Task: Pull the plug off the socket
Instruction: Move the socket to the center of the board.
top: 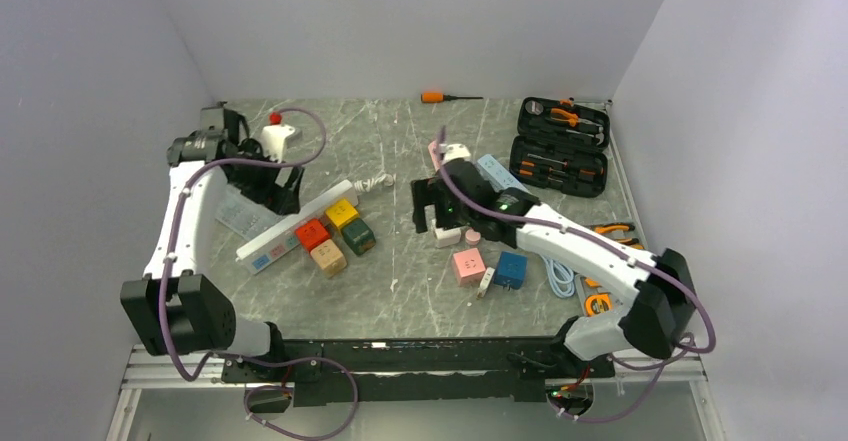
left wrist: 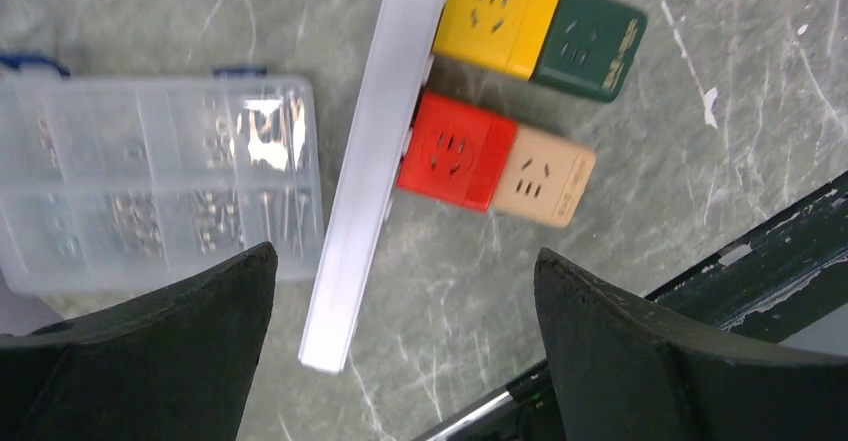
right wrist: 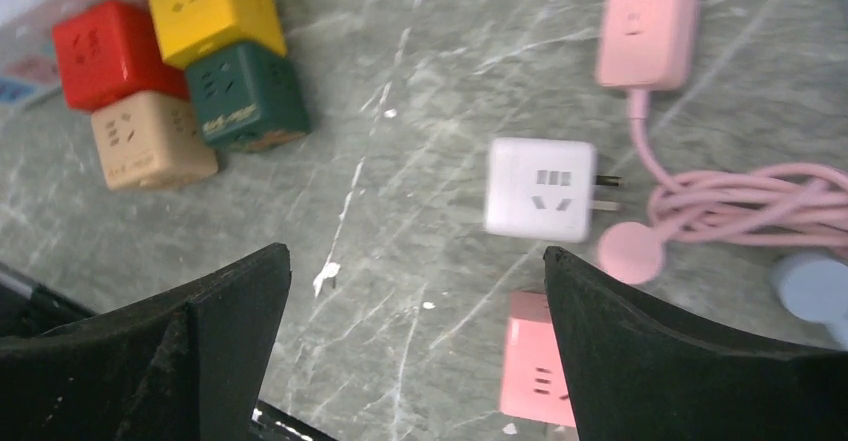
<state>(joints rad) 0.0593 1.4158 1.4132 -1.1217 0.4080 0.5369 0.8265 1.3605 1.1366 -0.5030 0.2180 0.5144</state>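
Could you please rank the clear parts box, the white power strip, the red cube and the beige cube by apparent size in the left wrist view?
1. clear parts box, though partly cut off at the left edge
2. white power strip, long but narrow
3. red cube and beige cube: about alike, so not ranked.

The socket is a long white power strip [left wrist: 372,151], lying diagonally on the left half of my worktop [top: 420,291]. Two cube plugs sit tight against one long side of it: a red cube [left wrist: 455,151] and, farther along the strip, a yellow cube [left wrist: 497,11]. A beige cube [left wrist: 545,176] sits flush against the red one's outer face, and a dark green cube [left wrist: 587,43] sits the same way against the yellow. All four show socket holes on top. I cannot tell whether their pins are fully seated.
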